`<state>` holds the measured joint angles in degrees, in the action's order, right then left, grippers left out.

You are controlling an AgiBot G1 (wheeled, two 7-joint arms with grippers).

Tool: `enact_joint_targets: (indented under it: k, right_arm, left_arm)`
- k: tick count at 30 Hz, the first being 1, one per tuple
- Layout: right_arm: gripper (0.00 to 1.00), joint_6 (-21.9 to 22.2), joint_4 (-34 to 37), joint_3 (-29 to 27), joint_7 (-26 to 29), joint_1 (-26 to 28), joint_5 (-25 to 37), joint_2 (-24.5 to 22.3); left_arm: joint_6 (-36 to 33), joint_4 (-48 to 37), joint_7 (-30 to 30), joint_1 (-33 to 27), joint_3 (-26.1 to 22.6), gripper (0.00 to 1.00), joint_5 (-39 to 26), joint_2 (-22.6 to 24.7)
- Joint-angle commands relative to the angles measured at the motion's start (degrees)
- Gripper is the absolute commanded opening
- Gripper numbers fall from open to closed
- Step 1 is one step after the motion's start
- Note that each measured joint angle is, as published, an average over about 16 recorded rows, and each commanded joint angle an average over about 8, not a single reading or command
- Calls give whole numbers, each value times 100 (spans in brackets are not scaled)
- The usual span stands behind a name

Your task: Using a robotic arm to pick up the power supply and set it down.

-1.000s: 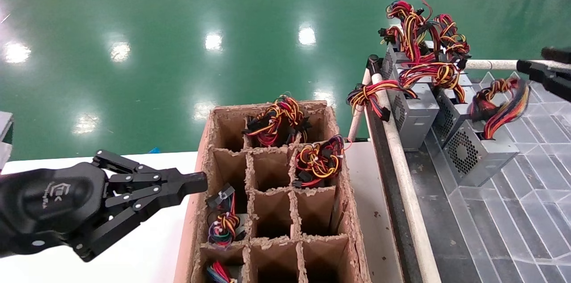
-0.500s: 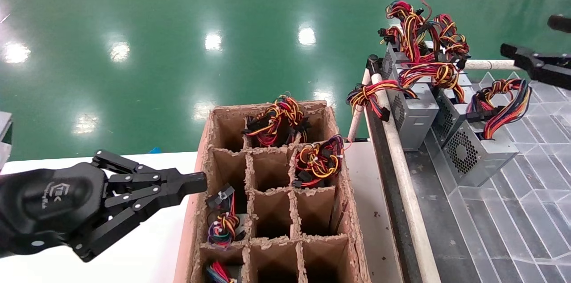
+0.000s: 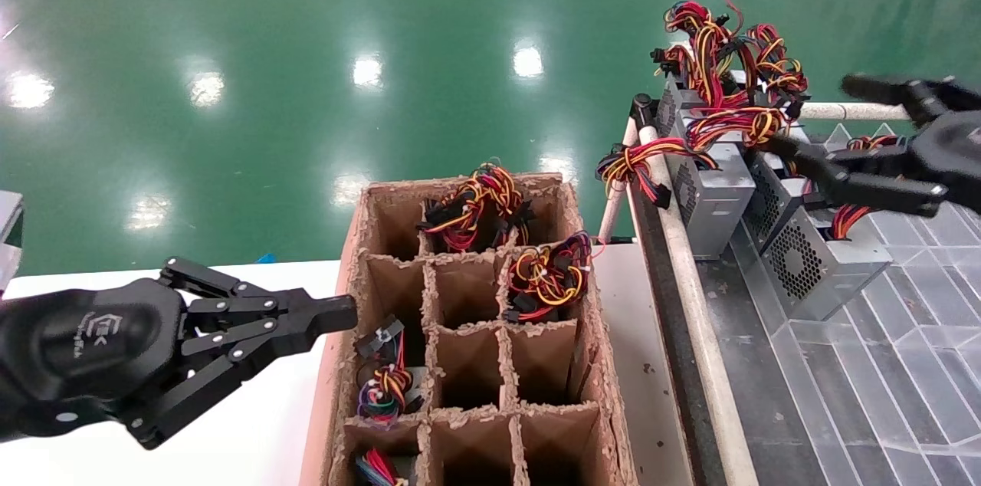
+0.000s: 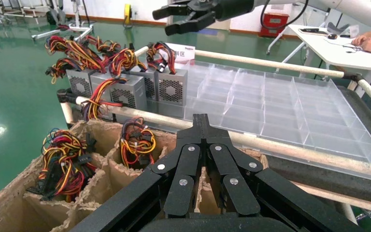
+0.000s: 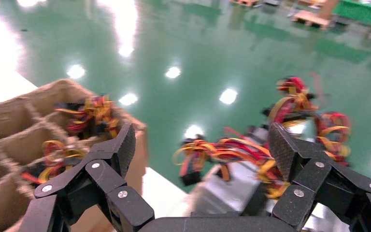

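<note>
I see my right black claw gripper (image 3: 812,118) with jaws spread wide at the right of the frame, over the small grey metal power supply with the honeycomb fan grille (image 3: 824,262). My left black gripper (image 3: 337,313), jaws closed, sits lower left beside the brown divided cardboard box (image 3: 467,333).

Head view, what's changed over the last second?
The right gripper has swung in from the right edge, jaws open, and now hangs over the power supply on the clear tray, holding nothing. The left gripper, shut beside the cardboard crate, has not moved, nor have the supplies.
</note>
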<state>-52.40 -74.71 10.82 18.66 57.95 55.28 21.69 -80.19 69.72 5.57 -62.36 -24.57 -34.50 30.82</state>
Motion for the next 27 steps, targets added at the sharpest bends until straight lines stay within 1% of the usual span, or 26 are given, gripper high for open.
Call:
enact_joint_targets:
  k: [1,5,6,27]
  right_arm:
    - [100,-152,5,24,-36,16,-61,61]
    - [100,-450,15,70,-107,49,-181,180]
    - [100,-526,18,82,-125,57,-212,211]
    - [100,-2061,70,322,-489,224,-831,825]
  left_arm:
    - [0,0,0,0,0,46,0,0]
    - [0,0,0,0,0,95,0,0]
    - [0,0,0,0,0,100,0,0]
    - [0,0,0,0,0,100,0,0]
